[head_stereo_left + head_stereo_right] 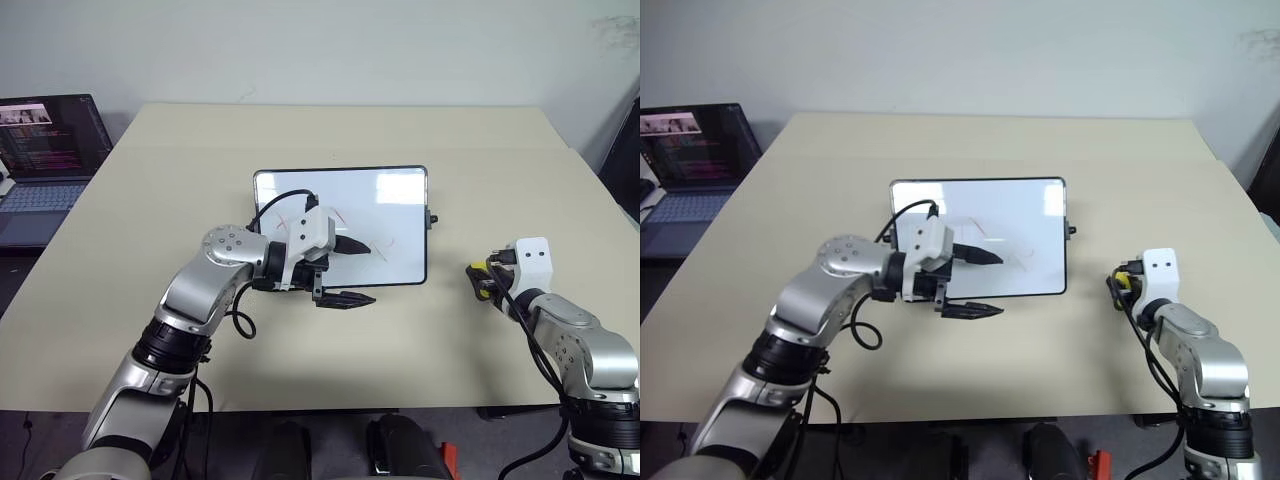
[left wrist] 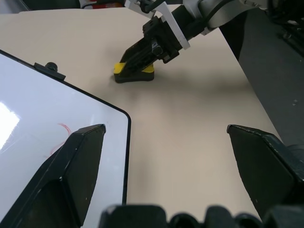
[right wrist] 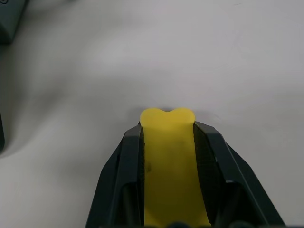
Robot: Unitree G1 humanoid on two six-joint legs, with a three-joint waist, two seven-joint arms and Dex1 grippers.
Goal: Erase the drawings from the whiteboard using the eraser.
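Observation:
The whiteboard point(image 1: 385, 200) lies flat at the table's middle, black-framed, with thin red drawings point(image 1: 391, 243) on it. My left gripper point(image 1: 357, 272) hovers open over the board's near edge, one finger above the white surface and the other just off the frame. To the right of the board, my right gripper point(image 1: 484, 280) is shut on the yellow eraser point(image 3: 168, 161), which rests low at the tabletop. The left wrist view shows the eraser point(image 2: 134, 72) with its dark underside on the table, pinched between the right fingers, and the board's corner point(image 2: 118, 118) with a red mark.
An open laptop point(image 1: 45, 165) sits off the table's left side. The beige table point(image 1: 330, 130) stretches behind the board. A seam runs across it there. The table's near edge lies close below both arms.

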